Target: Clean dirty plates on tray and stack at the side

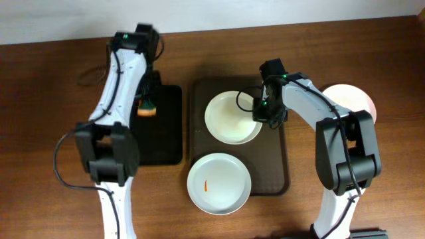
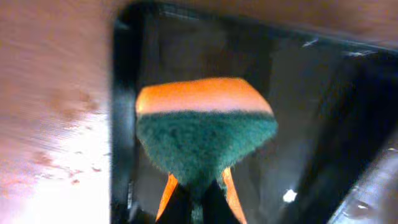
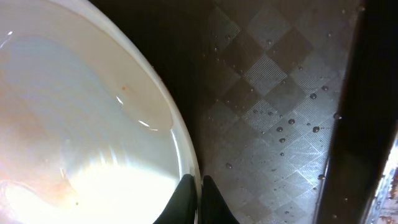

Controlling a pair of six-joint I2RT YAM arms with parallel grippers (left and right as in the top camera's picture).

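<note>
Two plates [image 1: 232, 117] on the tray [image 1: 272, 159] (nearer one [image 1: 219, 183] smeared), third [image 1: 355, 99] beside.

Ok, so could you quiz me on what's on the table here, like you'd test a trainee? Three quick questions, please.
1. True or false: the left pincer holds a sponge above the black tray.
2. How many plates lie on the brown tray? A) one B) two C) three
3. Fill in (far or near): the right pincer pinches the rim of the ___ plate.

Key
1. True.
2. B: the far plate and the near plate. A third plate sits off the tray.
3. Far.
</note>
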